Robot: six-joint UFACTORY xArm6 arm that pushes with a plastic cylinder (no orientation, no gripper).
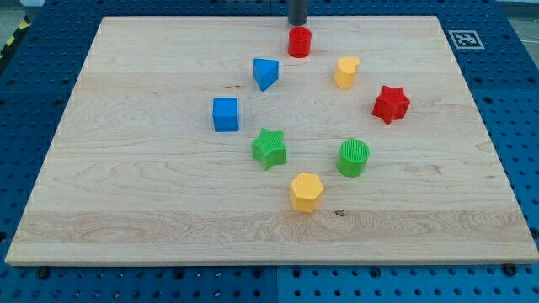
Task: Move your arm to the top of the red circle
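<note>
The red circle [300, 41] is a short red cylinder near the top middle of the wooden board [126, 210]. My tip [298, 23] comes down from the view's top edge and ends just above the red circle in the view, close to it or touching its far side. Only the lowest part of the dark rod shows.
A blue triangular block [265, 73] and a blue cube [226, 114] lie left of centre. A yellow heart-like block [346, 72] and a red star [391, 103] lie to the right. A green star [269, 148], a green cylinder [354, 157] and a yellow hexagon [306, 191] lie lower.
</note>
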